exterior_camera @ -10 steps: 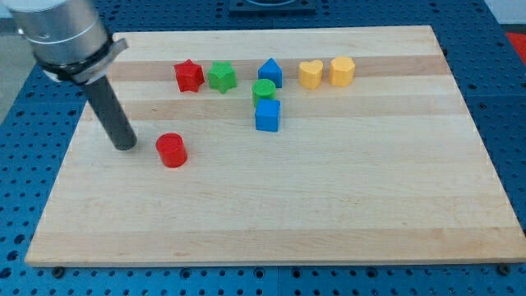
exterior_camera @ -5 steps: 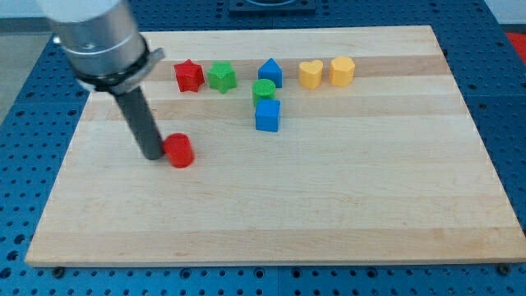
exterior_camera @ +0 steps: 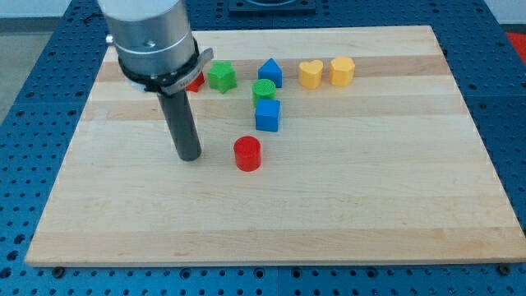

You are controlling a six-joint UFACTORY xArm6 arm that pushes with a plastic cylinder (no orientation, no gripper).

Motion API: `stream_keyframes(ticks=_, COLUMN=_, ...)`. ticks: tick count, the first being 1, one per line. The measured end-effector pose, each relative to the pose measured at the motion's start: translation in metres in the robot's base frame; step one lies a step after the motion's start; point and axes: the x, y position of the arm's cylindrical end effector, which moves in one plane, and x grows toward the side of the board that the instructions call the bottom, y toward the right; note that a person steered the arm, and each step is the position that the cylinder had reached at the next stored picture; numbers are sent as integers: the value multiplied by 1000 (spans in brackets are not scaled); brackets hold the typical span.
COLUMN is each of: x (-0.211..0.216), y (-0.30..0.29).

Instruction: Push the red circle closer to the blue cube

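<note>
**Red circle parked just short of the blue cube**

Camera view is read from the counter's bottom edge upward. Nothing is seen on the near half of the counter; only bare wood lies toward the bottom corners.

Around the middle, a little toward the left edge, my tip is found resting on the wood. No fingers are carried by this arm, so nothing can be said to be spread, pressed together or pinched; a plain dark rod is all that is shown. The red circle is seen to the tip's right, apart from it, with a clear strip of wood between the two.

Just beyond the red circle, toward the top edge and slightly right, the blue cube is placed. The two are near but not touching. Directly behind the cube, a green cylinder is set against it or just beside it.

Farthest back, along the top edge, a row is laid out: a red block, mostly hidden by the arm so its shape cannot be made out, a green star, a blue house-shaped block, a yellow heart and a yellow hexagonal block.

The closing step is judged to be in hand, with most of the distance already covered. For the next move, contact would need to be regained on the circle's lower-left side, and a short push toward the top right would be called for, kept gentle so the cube is not knocked into the green cylinder.
</note>
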Motion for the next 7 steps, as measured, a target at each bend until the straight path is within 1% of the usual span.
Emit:
stream_keyframes(ticks=1, x=33, y=6)
stream_keyframes(ticks=2, x=41, y=26)
stream_keyframes(ticks=4, x=-2, y=46)
stream_keyframes(ticks=5, x=7, y=56)
stream_keyframes(ticks=6, x=29, y=73)
stream_keyframes(ticks=7, x=31, y=98)
